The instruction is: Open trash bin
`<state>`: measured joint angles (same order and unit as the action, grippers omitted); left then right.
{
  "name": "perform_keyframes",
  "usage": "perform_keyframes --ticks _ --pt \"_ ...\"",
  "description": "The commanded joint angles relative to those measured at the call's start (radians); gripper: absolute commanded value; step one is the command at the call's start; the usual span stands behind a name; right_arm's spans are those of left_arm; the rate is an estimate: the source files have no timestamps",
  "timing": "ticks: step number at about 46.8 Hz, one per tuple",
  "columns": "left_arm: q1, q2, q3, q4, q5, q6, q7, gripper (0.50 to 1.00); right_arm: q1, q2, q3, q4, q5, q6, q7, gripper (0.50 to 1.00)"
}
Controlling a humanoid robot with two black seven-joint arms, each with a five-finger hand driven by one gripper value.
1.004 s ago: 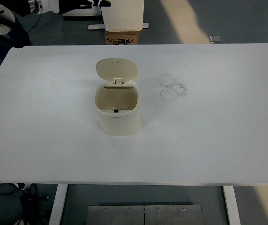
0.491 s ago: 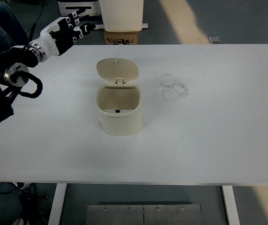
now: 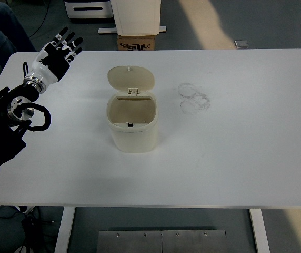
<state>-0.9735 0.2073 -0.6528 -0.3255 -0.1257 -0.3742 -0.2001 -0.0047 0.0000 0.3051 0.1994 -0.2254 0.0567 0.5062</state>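
Observation:
A small cream trash bin (image 3: 132, 126) stands upright in the middle of the white table (image 3: 234, 158). Its lid (image 3: 131, 78) is tipped up and back, and the inside shows empty. My left hand (image 3: 57, 51) is over the table's far left part, well to the left of the bin and apart from it. Its fingers are spread and hold nothing. The black left arm (image 3: 6, 124) runs down along the left edge. My right arm is out of view.
Faint ring marks (image 3: 194, 98) lie on the table right of the bin. Beyond the far edge stand a cardboard box (image 3: 137, 41) and a white unit (image 3: 136, 16) on the floor. A person's leg (image 3: 6, 21) shows at the top left.
My left arm has come down and back toward the left edge, with the hand now lower and spread. The bin and its raised lid have not moved.

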Motion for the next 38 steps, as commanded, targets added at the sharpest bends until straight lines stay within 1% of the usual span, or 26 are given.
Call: perform_keyframes --ticks 1,7,10,14,38 --pt "0.016 0.000 -0.018 0.009 -0.003 0.000 -0.002 1.000 0.000 0.000 0.000 0.000 0.000 0.000 0.000 0.991" --pt "0.047 -0.003 -0.025 0.019 -0.005 -0.017 -0.004 1.000 0.000 0.000 0.000 0.000 0.000 0.000 0.000 0.991" --pt "0.058 -0.008 -0.030 0.020 -0.005 -0.015 -0.012 1.000 0.000 0.000 0.000 0.000 0.000 0.000 0.000 0.991" --pt "0.059 -0.016 -0.036 0.026 -0.005 -0.011 -0.027 1.000 -0.001 0.000 0.000 0.000 0.000 0.000 0.000 0.991" --pt "0.059 -0.020 -0.036 0.028 -0.003 -0.012 -0.027 1.000 0.000 0.000 -0.001 0.000 -0.008 0.000 0.002 0.991"
